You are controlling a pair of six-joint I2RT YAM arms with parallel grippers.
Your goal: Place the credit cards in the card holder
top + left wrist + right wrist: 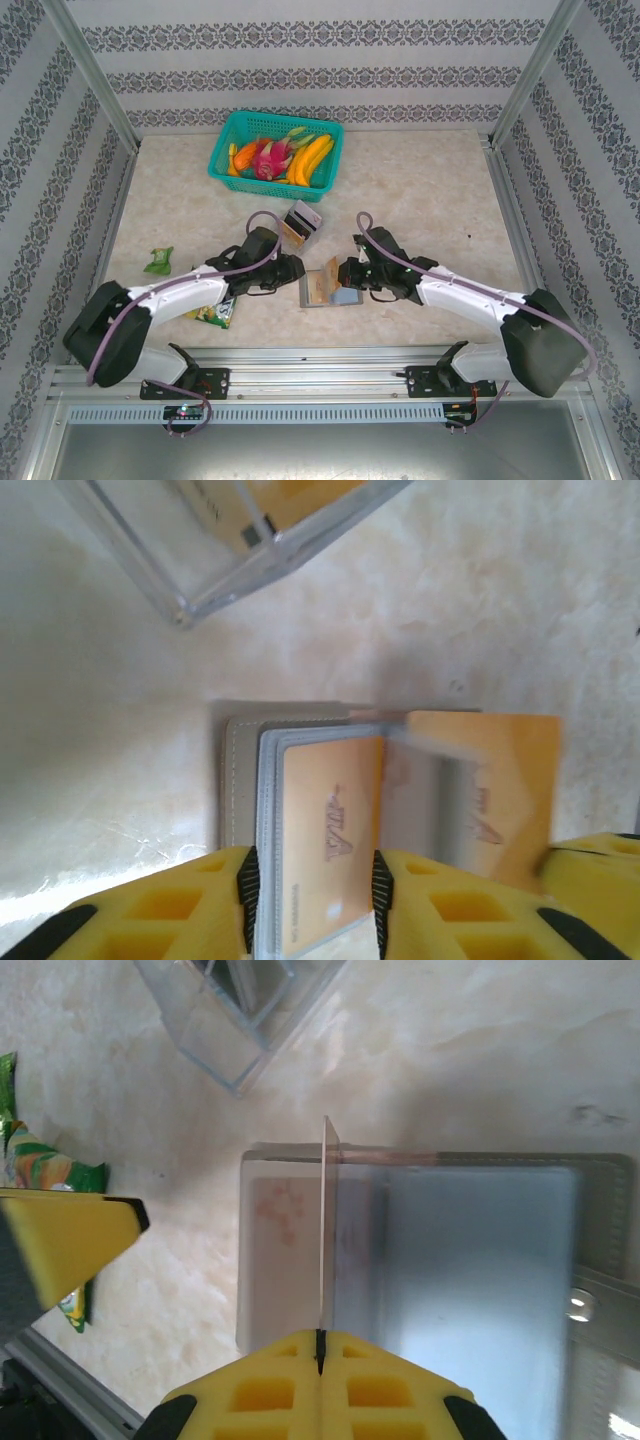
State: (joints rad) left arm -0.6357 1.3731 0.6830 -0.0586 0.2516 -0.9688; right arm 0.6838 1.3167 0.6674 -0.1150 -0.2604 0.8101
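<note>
An upright card [324, 1220] is pinched by the right gripper [321, 1336]; at its nine o'clock, a sleeved card [325, 830] is flanked by the left gripper [312, 860], hold unclear.

Tan-orange card [330, 840] in the sleeve of the grey wallet [235, 780]: one brown emblem mid-face, made of angular letter-like strokes, not decipherable; also a line of tiny print near its lower left edge, too small to read. Second card [490, 790], upright just beside it, carries the same sort of emblem, blurred and illegible. Snack packet [40, 1175] on the desk [480, 1050] has green-orange printing, no word legible.
</note>
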